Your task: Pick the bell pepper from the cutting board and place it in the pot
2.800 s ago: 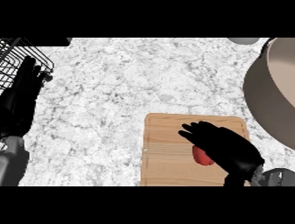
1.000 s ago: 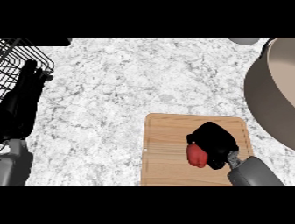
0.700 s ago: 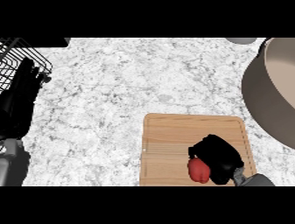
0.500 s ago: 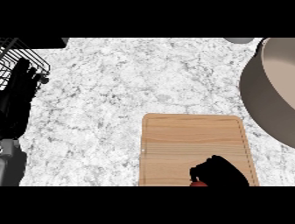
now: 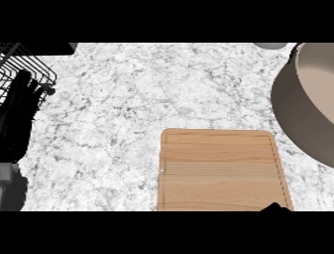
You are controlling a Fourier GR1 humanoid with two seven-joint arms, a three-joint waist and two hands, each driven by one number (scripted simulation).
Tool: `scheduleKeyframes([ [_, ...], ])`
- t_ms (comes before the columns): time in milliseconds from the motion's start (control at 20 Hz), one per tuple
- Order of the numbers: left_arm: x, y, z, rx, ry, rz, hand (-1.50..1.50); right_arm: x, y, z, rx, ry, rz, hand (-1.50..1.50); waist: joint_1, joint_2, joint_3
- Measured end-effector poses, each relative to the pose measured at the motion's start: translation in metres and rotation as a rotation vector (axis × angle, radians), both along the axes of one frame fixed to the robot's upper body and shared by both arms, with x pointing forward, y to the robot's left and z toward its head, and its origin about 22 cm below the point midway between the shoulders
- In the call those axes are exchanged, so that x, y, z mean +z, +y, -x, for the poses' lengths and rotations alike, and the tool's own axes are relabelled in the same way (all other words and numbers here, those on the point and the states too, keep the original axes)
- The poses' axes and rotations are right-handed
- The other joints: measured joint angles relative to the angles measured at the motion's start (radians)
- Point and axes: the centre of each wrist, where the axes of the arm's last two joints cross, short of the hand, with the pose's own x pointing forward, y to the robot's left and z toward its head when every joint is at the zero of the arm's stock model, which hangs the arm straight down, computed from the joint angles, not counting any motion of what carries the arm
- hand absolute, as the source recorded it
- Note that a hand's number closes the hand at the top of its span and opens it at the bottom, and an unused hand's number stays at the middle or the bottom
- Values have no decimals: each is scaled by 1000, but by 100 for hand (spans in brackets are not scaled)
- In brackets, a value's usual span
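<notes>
My right hand (image 5: 275, 207) barely shows at the cutting board's (image 5: 221, 168) near right corner (can't tell if it's open or closed). Pepper not visible. Pot (image 5: 319, 106) sits right of the board. My left hand (image 5: 16, 116), fingers relaxed, rests far left of it over the black wire rack.

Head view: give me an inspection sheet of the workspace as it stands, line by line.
Surface: marbled white counter.
Job's things: wooden cutting board bare on top; bell pepper nowhere in view; pot at the right edge, nothing seen inside the part that shows.
Clutter: black wire rack at left.
Hands: left hand open, resting at left over the rack; right hand only a dark sliver at the bottom edge, fingers hidden.
Cables: nothing seen.
Surroundings: a grey object at the top edge, cut off.
</notes>
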Motion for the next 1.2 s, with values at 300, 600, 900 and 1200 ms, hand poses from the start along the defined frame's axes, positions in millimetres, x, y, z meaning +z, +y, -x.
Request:
scheduleKeyframes([
  [300, -3, -2, 2, 10, 3, -1, 0, 49, -19, 6, -208, -244, -212, 150, -5, 0, 0],
  [600, -3, -7, 1, -4, 6, 1, 0, 69, -50, 0, -390, -403, -245, 150, 4, 2, 0],
  [900, -2, -6, -1, -18, -3, 0, 0, 99, -93, -17, -505, -471, -324, 150, 14, 4, 0],
  [1200, 4, -13, -8, -26, 1, 2, 0, 103, -143, -49, -567, -448, -412, 150, 22, 5, 0],
])
